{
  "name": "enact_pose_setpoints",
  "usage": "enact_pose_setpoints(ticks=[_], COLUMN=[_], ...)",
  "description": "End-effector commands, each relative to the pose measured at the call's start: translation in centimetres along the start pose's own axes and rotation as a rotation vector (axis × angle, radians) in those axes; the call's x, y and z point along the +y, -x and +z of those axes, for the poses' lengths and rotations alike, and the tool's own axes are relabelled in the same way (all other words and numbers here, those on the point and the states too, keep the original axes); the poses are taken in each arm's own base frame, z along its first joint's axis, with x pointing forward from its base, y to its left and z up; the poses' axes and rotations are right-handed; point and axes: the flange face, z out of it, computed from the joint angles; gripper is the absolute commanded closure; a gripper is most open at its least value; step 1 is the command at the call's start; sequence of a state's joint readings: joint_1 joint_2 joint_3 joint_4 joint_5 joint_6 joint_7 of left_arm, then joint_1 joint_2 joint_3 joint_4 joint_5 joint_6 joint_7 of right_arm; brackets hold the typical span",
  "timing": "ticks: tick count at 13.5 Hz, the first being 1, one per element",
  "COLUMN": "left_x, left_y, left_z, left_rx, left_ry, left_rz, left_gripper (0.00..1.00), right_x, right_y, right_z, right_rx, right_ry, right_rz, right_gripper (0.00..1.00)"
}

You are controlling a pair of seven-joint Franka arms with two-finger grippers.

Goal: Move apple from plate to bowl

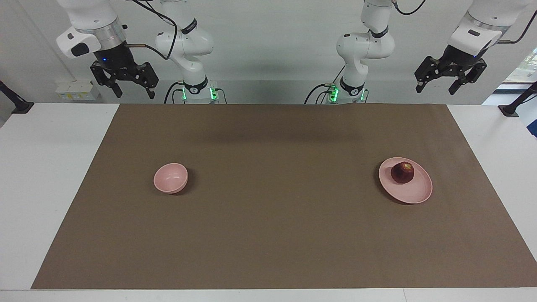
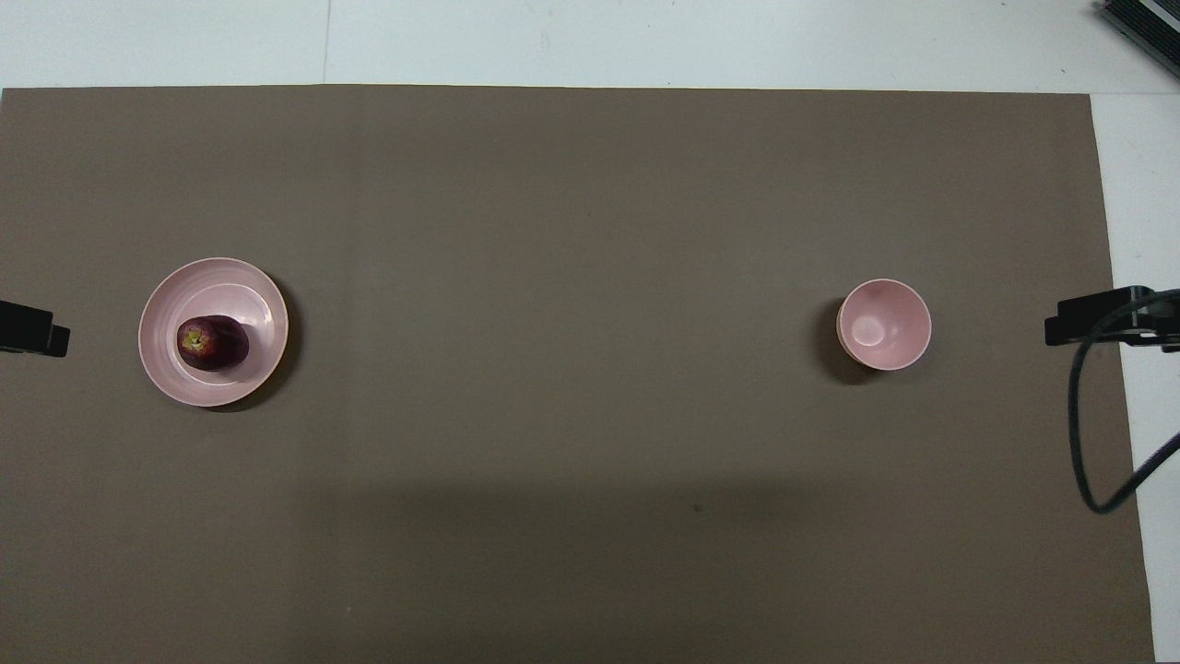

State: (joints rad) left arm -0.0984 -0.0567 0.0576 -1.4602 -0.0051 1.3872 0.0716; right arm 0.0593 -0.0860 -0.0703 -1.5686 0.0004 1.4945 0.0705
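A dark red apple (image 1: 402,172) (image 2: 212,343) sits on the wide pale pink plate (image 1: 413,192) (image 2: 221,277) toward the left arm's end of the table. The small deep pink bowl (image 1: 170,178) (image 2: 883,325) stands empty toward the right arm's end. My left gripper (image 1: 436,89) hangs open and empty, raised high above the plate's end of the table. My right gripper (image 1: 133,93) hangs open and empty, raised high above the table's edge at its own end. In the overhead view only dark tips show at the side edges.
A brown mat (image 1: 268,218) covers most of the white table (image 1: 42,167). A black cable (image 2: 1088,443) loops over the mat's edge at the right arm's end. Black clamp mounts (image 1: 16,105) stand at both table corners near the robots.
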Motion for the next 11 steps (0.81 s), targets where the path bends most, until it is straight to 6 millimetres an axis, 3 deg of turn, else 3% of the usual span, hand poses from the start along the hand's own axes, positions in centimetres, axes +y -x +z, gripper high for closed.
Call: enact_pose_setpoints(ticks=[1, 11], left_x=[1.50, 1.82], left_y=[0.30, 0.30], left_z=[-0.36, -0.27], left_rx=[0.019, 0.025], left_ry=[-0.011, -0.011], left_rz=[0.019, 0.018], left_gripper=[0.00, 0.00], right_x=[0.01, 0.01], right_y=[0.60, 0.61], right_z=[-0.28, -0.26], right_rx=[0.002, 0.000], right_ry=[-0.019, -0.019], right_rz=[0.017, 0.017], right_gripper=[0.00, 0.00])
